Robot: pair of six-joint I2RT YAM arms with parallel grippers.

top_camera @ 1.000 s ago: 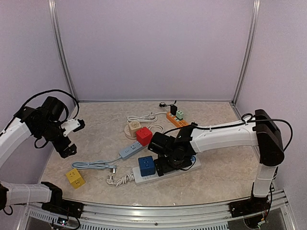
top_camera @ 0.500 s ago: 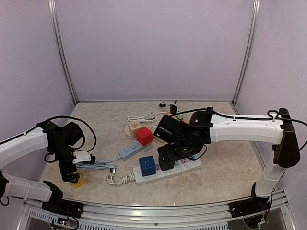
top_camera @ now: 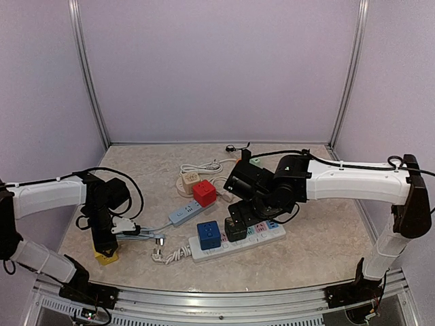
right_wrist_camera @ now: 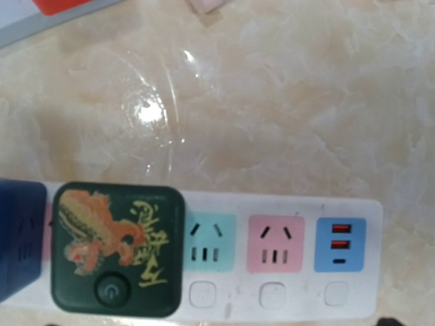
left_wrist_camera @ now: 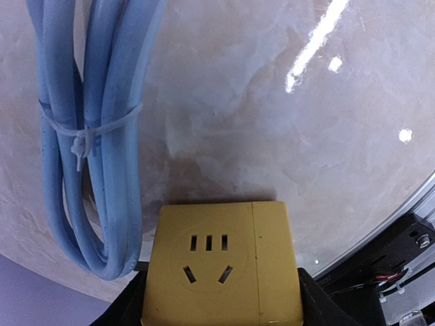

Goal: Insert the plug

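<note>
A yellow cube adapter (left_wrist_camera: 221, 261) with a socket face sits between my left gripper's (left_wrist_camera: 221, 309) dark fingers (left_wrist_camera: 126, 305), which press its two sides. In the top view it lies at the near left (top_camera: 107, 256) under my left gripper (top_camera: 105, 246). A black cube plug with an orange dragon print (right_wrist_camera: 115, 248) sits in the white power strip (right_wrist_camera: 285, 204), beside a blue cube adapter (right_wrist_camera: 20, 238). My right gripper (top_camera: 248, 212) hovers just above the black plug (top_camera: 236, 229), open and empty. Its fingers barely show in the right wrist view.
A tied light-blue cable (left_wrist_camera: 102, 136) lies behind and to the right of the yellow cube. A white plug on a coiled cord (top_camera: 160, 255) lies left of the strip (top_camera: 268, 236). Behind are a red cube (top_camera: 204, 193), a grey-blue strip (top_camera: 187, 212) and a round beige socket (top_camera: 189, 180).
My left arm swung down from the left wall onto the yellow cube. My right gripper lifted off the black plug, which stays in the strip.
</note>
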